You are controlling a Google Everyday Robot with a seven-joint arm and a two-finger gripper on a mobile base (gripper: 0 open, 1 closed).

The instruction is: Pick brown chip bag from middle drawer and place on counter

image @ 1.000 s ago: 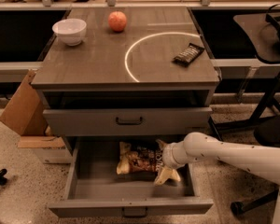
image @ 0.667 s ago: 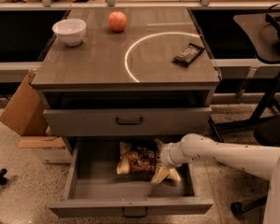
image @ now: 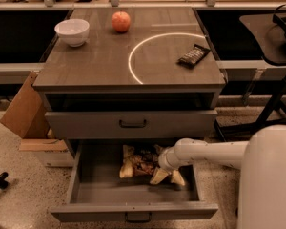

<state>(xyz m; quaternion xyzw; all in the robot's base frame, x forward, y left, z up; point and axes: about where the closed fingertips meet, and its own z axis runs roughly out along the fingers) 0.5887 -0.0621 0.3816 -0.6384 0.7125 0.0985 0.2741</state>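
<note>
Camera view: looks down on a grey cabinet from the front, with the robot at the lower right.
Counter (image: 93, 66): flat grey-brown wood-grain top, marked with a thin white arc (image: 132, 57) that opens to the right.
Bowl (image: 72, 31): white, upright, at the far left corner of the counter.
Apple (image: 121, 21): red-orange, at the far edge, just right of the bowl and apart from it.
Candy-bar wrapper (image: 193, 56): small and dark, lying flat on the right side of the counter, inside the arc.
Upper drawer front (image: 86, 124): grey and closed, with a dark curved handle at its middle.
Middle drawer (image: 100, 190): pulled fully out below the upper front; the grey tray is exposed and a small dark handle sits on its front panel.
Brown chip bag (image: 139, 162): lies flat on the tray floor toward the back of the drawer, middle to right, dark in the centre with a pale end at the left.
Arm (image: 207, 152): white, reaches in from the right and angles down into the drawer.
Gripper (image: 168, 176): inside the drawer at the right end of the bag, pointing down to the tray floor.
Claw state: wide, the two pale fingers (image: 158, 176) splayed apart with a dark gap between them and nothing lifted; contact with the bag cannot be told.
Cardboard box (image: 20, 106): on the floor, leaning against the cabinet's left side.
</note>
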